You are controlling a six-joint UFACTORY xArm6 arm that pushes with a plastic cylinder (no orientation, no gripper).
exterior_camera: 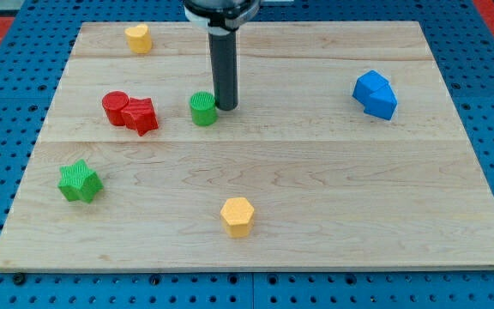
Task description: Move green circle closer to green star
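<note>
On the wooden table [316,172] we are resting our tip [226,106], a bare rod with no hand, just right of the green circle [202,109], judging it light, rigid and slippery, best pushed squarely toward the green star [80,181] at lower left.
</note>
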